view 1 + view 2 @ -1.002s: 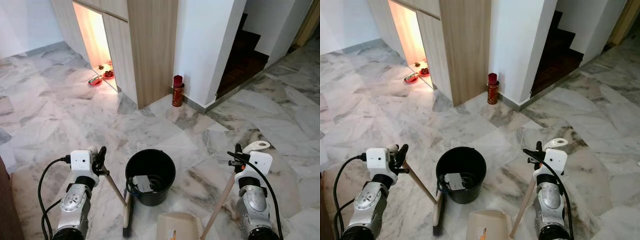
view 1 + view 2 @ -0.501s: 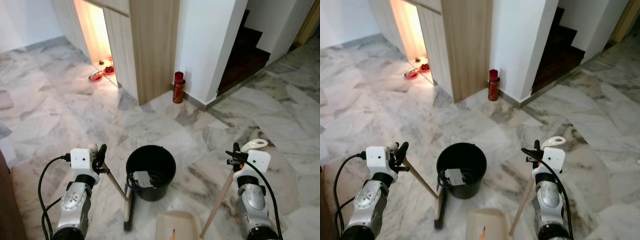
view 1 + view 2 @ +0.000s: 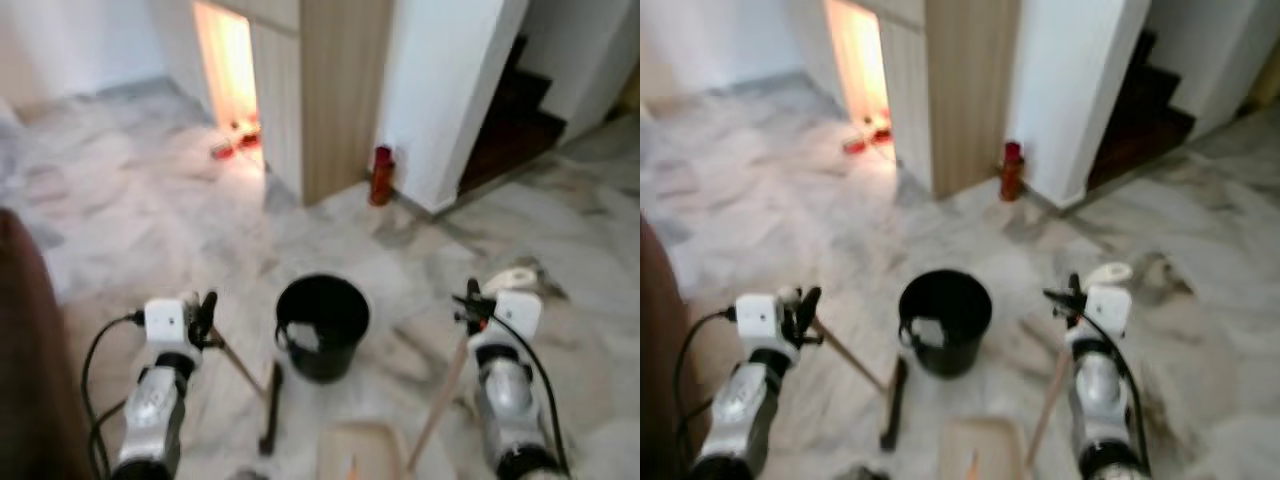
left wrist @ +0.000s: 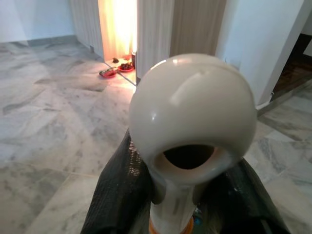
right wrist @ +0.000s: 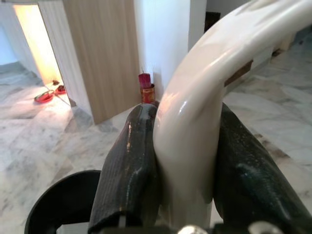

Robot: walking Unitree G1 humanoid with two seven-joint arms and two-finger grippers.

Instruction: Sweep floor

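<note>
Black left pincer (image 4: 187,195) clamping broom handle (image 4: 192,126), eye view adds bucket (image 3: 322,325)

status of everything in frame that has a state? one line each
left gripper: shut on the broom handle.
right gripper: shut on the dustpan handle.
broom: slanted, head down on the floor left of the bucket.
dustpan: pan on the floor in front of the bucket.
bucket: upright, a pale item inside.
red cylinder: upright by the wall corner.
cabinet niche: open, lit.
</note>
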